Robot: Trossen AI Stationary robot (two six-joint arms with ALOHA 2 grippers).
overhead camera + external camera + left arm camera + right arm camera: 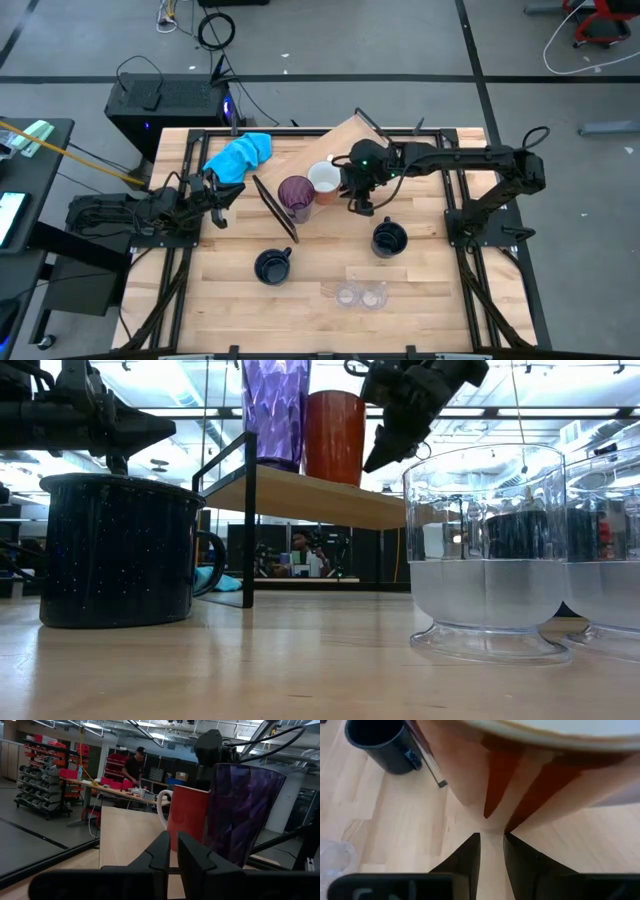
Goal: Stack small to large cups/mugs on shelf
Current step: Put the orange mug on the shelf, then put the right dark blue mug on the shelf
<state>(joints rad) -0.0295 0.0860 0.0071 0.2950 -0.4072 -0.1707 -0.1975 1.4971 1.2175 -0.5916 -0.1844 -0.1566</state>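
The shelf (345, 140), a light wooden board on thin black frame ends, stands slanted near the far middle of the plank surface (320, 320). On it the purple tumbler (296, 192) and the red mug (324, 178) with its white interior stand upright side by side, touching or nearly so.

The right tool (360, 205) hangs just beside the red mug, on its side away from the tumbler. Its fingers (470, 852) are nearly together, a narrow gap between them, and hold nothing; the mug's rim and red wall (520, 790) lie just ahead of the tips. In the low view this tool (385, 455) points down, above shelf level, next to the red mug (335, 435).

The left tool (217, 212) is raised at the surface's left edge, near the blue cloth (240, 155). Its fingers (162, 852) are almost closed and empty, aimed toward the tumbler (240, 815) and the mug (187, 817) on the shelf.

Off the shelf, one navy mug (273, 266) stands near the front centre, another navy mug (389, 239) to the right, and two clear cups (361, 295) sit side by side at the front.

A person (134, 767) stands at a bench in the room beyond.
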